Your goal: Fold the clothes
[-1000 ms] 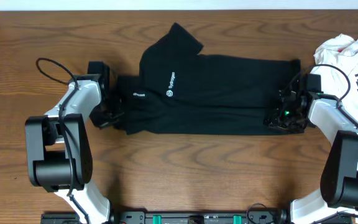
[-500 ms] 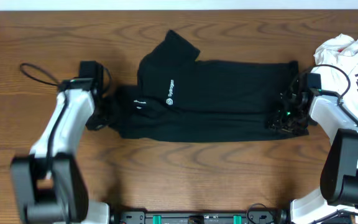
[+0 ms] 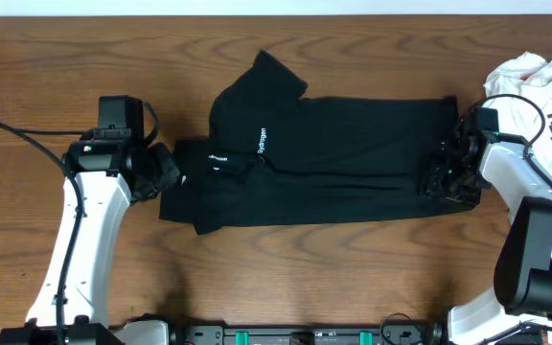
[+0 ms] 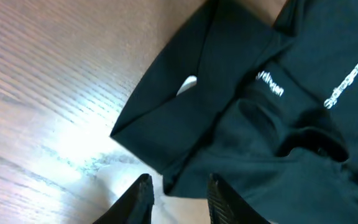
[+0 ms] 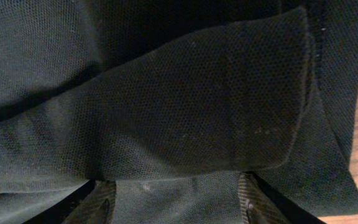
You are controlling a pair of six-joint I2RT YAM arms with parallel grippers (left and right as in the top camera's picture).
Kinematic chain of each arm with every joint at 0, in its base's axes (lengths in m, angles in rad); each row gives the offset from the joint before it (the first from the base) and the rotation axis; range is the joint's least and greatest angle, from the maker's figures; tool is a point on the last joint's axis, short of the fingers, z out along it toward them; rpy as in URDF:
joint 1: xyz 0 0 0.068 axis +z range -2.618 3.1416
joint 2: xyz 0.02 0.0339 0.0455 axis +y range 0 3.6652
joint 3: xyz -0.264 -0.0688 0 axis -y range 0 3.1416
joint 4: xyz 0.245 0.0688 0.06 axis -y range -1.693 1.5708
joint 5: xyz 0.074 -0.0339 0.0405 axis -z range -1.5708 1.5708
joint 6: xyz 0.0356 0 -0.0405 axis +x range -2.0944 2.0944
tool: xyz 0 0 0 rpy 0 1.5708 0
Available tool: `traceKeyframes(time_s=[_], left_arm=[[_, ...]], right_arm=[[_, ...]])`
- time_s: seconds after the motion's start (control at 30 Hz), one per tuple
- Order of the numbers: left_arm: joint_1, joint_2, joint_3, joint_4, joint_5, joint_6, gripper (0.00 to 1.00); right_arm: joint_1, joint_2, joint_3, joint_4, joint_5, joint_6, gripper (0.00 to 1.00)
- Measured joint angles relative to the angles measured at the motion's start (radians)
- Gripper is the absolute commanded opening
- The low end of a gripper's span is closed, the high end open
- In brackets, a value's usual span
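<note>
Jaws on both arms are spread, holding nothing; the black shirt (image 3: 343, 153) is folded long, more folds to go.

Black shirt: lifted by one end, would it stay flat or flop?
Probably flop: the black shirt lies in soft creases and overlapping layers. Its fine mesh weave suggests it is light. Pushed, it would likely bunch rather than slide whole.
</note>
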Motion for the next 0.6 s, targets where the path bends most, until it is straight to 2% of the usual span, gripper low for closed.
traceKeyframes(time_s=[0.13,0.37,0.43,0.6], left_arm=[[0.000,0.003,0.000,-0.028,0.000,0.000,0.32],[-0.038,0.008,-0.001,-0.063,0.000,0.001,0.32],[-0.063,0.008,-0.005,-0.058,0.000,0.001,0.32],[-0.123,0.010,-0.061,0.016,0.007,0.000,0.32]], right_arm=[[0.000,0.000,0.000,0.002,0.003,0.002,0.66],[0.000,0.000,-0.005,0.018,0.003,0.002,0.62],[0.000,0.001,-0.010,0.026,0.001,0.003,0.58],[0.000,0.001,-0.013,0.030,-0.001,0.003,0.57]])
